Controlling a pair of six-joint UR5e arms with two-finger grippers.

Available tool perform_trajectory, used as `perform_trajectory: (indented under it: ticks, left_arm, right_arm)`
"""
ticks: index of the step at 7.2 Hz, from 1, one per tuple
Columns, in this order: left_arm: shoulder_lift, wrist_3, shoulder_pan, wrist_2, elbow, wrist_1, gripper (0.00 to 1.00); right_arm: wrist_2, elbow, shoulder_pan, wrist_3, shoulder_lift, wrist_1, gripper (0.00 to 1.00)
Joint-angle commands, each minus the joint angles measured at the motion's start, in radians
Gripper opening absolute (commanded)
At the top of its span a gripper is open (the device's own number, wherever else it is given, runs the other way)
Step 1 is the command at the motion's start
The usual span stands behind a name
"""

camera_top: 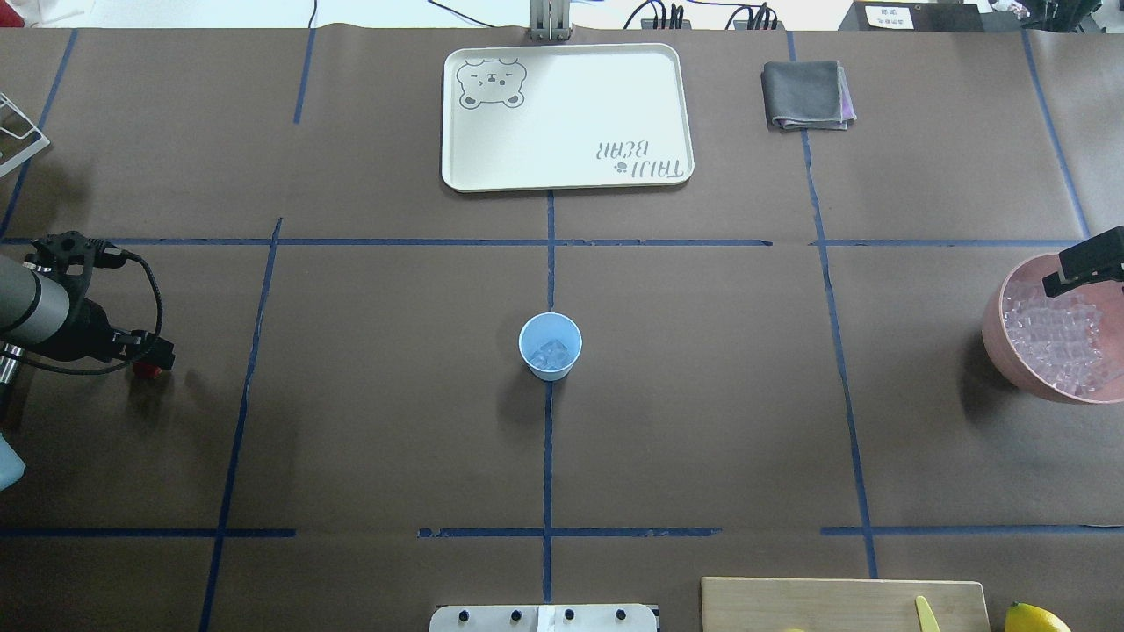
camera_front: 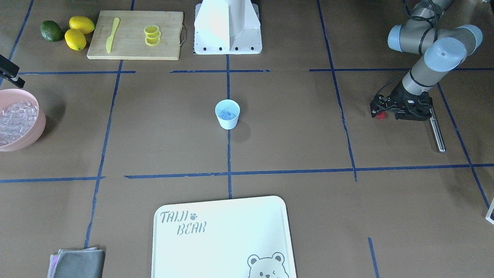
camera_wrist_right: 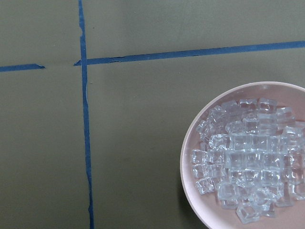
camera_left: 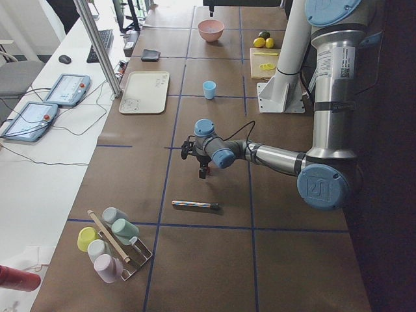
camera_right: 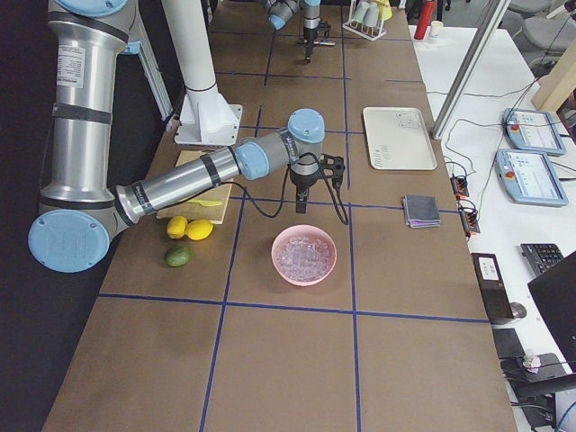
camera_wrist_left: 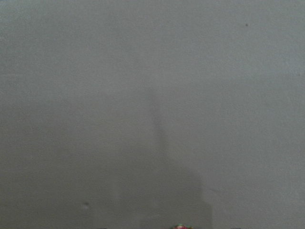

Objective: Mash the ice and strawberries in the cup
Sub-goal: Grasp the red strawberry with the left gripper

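The robot's left pincer (camera_front: 380, 112) hangs low over the brown table with what looks like the strawberry (camera_top: 147, 370) between its still-closing tips; a sliver of red and green just shows at the bottom edge of its wrist camera. The cup (camera_front: 227, 122) stands upright well apart from the pincer, out toward the table's centre. A few cubes of ice (camera_top: 550, 353) lie in its pale blue bottom, and no berry is in it yet. A metal muddler (camera_front: 437, 133) lies on the table just beside the pincer, on the side away from the cup. The carry should go best if the berry is brought square over the cup's mouth and lowered close to the ice before release, since the cup looks light and a knock on its rim could tip it. Far across the table from this pincer, the right pincer (camera_top: 1054, 279) hovers over the rim of the pink bowl (camera_top: 990, 329), which holds a heap of spare cubes (camera_wrist_right: 248, 157); whether it is released or clenched cannot be told.
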Motion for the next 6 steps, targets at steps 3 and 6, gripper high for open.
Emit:
perform_trajectory:
  ticks: [3, 6]
  left_arm:
    - [-0.003, 0.000, 0.008, -0.001, 0.002, 0.001, 0.13]
    - [-0.131, -0.148, 0.008, -0.052, -0.035, 0.007, 0.00]
  right_arm:
    - [0.000, -0.006, 0.000, -0.001, -0.001, 0.000, 1.00]
    - [0.000, -0.004, 0.000, -0.001, -0.001, 0.000, 1.00]
